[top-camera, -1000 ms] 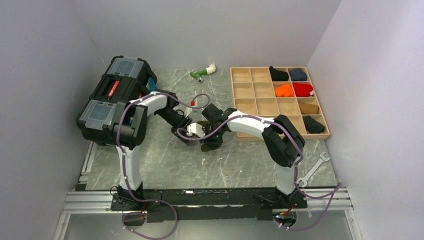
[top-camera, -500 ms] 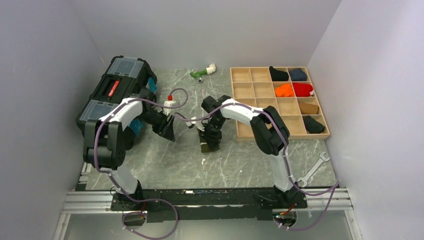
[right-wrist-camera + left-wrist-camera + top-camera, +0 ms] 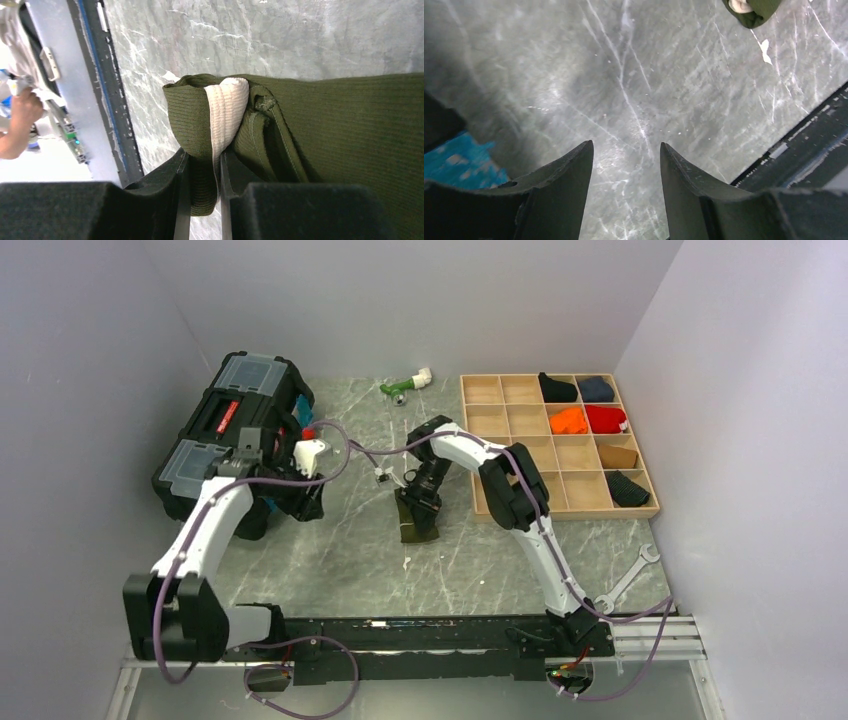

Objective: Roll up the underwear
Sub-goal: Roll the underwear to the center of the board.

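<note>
The left gripper (image 3: 305,502) has drawn back from the middle of the table (image 3: 330,560) toward the black toolbox (image 3: 235,435) at the left edge, its jaws parted and empty. Only the right gripper (image 3: 202,155) stays on the underwear (image 3: 418,525), jaws pinched on a fold by the cream waistband (image 3: 227,112). The olive strip lies mid-table, folded flat, so the roll looks only just started. Its long axis runs from far edge to near edge, with the waistband end facing the near edge.
</note>
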Available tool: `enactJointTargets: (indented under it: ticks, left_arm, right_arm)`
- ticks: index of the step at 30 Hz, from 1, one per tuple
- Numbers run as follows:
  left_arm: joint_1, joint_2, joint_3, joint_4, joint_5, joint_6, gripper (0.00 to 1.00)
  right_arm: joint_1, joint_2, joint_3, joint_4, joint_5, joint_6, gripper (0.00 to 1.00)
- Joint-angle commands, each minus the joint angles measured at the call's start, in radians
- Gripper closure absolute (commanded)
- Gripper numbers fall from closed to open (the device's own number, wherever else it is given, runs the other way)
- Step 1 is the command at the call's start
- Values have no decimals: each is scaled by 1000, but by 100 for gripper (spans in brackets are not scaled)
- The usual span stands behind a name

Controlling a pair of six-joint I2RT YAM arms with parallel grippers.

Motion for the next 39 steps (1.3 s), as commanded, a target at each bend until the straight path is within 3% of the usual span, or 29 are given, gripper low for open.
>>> enactJointTargets:
  ticks: [1, 6, 12, 24, 31, 39]
  left_arm:
    - [5, -162, -31, 52, -49, 6, 43]
    - [-43, -284, -68, 72, -10, 84, 43]
    - [-297, -347, -126, 180, -171, 132, 40]
    - [-704, -104, -158, 454, -328, 164, 38]
    - [-776, 109, -124, 540, -304, 142, 36]
    - [-788, 227, -98, 587, -271, 129, 34]
  right_arm:
    - [8, 105, 72, -67, -40, -88, 100]
    - [5, 166, 123, -101, -46, -97, 100]
    - [-5, 202, 140, -101, -46, -87, 96]
    - [-11, 229, 160, -95, -34, -76, 96]
    - [-15, 228, 148, -83, -23, -71, 95]
    - [-15, 219, 135, -73, -12, -70, 95]
